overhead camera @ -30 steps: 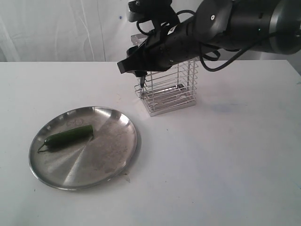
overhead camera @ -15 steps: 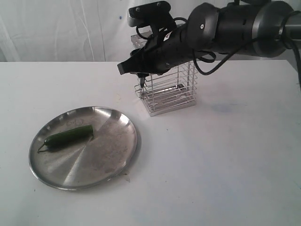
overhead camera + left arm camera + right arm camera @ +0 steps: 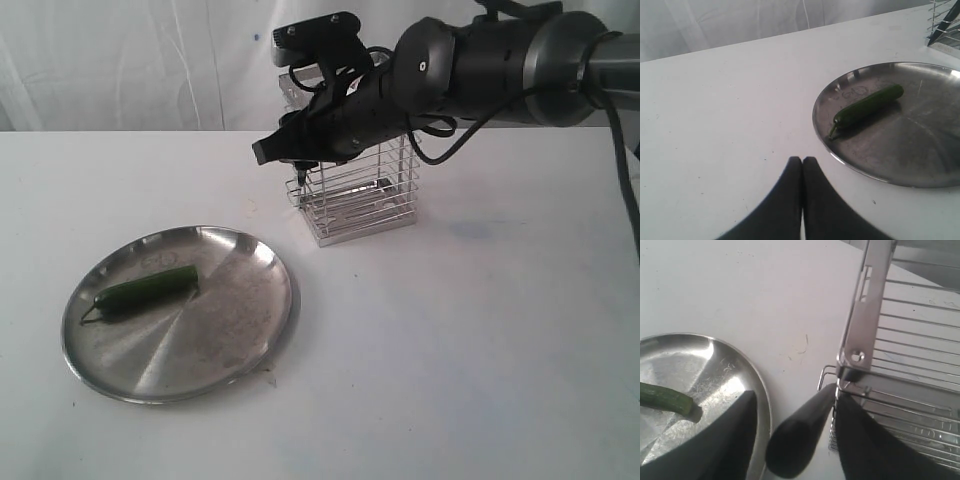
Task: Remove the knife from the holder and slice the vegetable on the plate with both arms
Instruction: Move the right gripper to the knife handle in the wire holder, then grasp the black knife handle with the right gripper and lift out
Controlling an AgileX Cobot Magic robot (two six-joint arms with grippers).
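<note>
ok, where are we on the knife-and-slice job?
Done: nothing yet. In hand: the right gripper has its jaws open either side of the knife handle, which sticks out of the holder; not clamped. The left gripper is shut, short of the plate. Left: grip, pull the knife, slice the vegetable, which is whole.

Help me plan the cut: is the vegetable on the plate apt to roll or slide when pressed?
Probably rolls: the vegetable looks round and slender. It may also slide, since the plate looks smooth and shiny. Likely stiff: it lies straight.
</note>
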